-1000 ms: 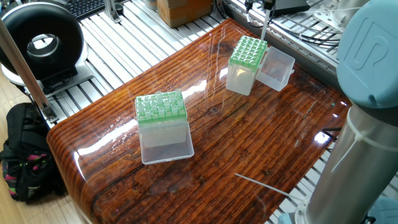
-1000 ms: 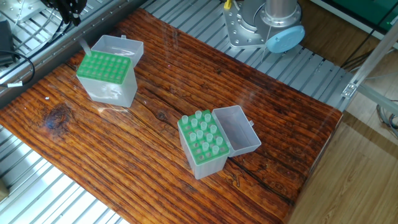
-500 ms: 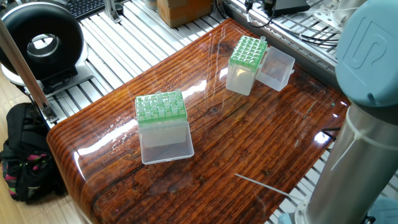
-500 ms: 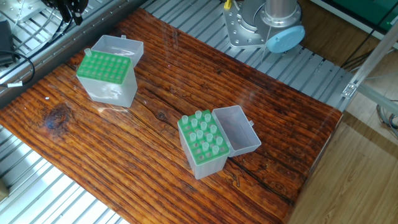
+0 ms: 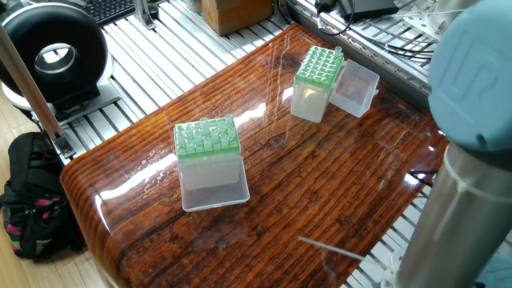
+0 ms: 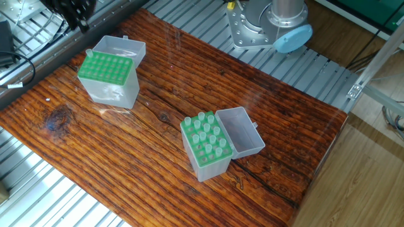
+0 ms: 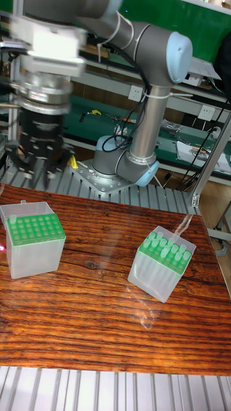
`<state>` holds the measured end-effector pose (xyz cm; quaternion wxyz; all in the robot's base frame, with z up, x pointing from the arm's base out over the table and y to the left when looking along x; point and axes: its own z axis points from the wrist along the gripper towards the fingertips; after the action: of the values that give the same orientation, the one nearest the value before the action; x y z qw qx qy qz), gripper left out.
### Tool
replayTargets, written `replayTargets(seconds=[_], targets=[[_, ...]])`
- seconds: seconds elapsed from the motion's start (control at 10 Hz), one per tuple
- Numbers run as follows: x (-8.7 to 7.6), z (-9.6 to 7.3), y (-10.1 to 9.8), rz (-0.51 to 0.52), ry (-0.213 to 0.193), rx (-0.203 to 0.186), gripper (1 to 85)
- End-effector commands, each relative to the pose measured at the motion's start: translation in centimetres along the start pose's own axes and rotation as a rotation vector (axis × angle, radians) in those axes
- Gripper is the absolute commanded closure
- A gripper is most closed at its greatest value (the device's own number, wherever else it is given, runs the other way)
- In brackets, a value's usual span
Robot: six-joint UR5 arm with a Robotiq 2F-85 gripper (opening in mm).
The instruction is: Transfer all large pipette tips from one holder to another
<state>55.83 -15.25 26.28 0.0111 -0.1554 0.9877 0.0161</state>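
Wooden table (image 5: 320, 184) carries two green-topped boxes, well apart. Arm (image 7: 138, 96) stands at the table's edge and reaches over the far box.

Far box (image 6: 107, 77): one tip (image 6: 89, 53) seated at a corner hole by the open lid; the other holes look empty. Near box (image 6: 207, 146): the large tips (image 6: 208, 132) stand upright in its rack, filling part of it, lid open beside.

Gripper (image 7: 40, 160) hangs above and behind the far box, clear of it, holding nothing that shows. Fingers blurred; cannot tell how wide they stand.

No loose tip lies flat near the table's front edge.

Judgement: next step is fetching another tip from the near box. Come down straight over a single tip, close on its collar only, and lift vertically so neighbours are not dragged or tilted.
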Motion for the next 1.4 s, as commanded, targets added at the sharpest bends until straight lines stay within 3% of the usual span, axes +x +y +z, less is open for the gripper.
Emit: replayTargets(seconds=[0.0,0.1,0.2,0.3,0.5,0.7,0.8,1.0,1.3], targets=[[-2.2,0.7,4.4,0.08,-0.011,0.009,57.0],[-2.3,1.0,5.2,0.102,-0.015,-0.019,57.0],[-1.7,1.0,3.9,0.095,0.005,0.034,59.0],[-1.5,0.9,3.4,0.048,0.016,0.054,65.0],[-1.7,0.9,3.4,-0.102,0.011,0.053,61.0],[-1.8,0.8,1.6,-0.136,0.01,0.123,60.3],[-1.5,1.2,2.8,-0.109,0.018,0.088,60.0],[-3.3,0.9,6.7,-0.077,-0.008,0.026,58.7],[-5.5,-0.3,13.7,0.002,-0.011,-0.005,59.0]])
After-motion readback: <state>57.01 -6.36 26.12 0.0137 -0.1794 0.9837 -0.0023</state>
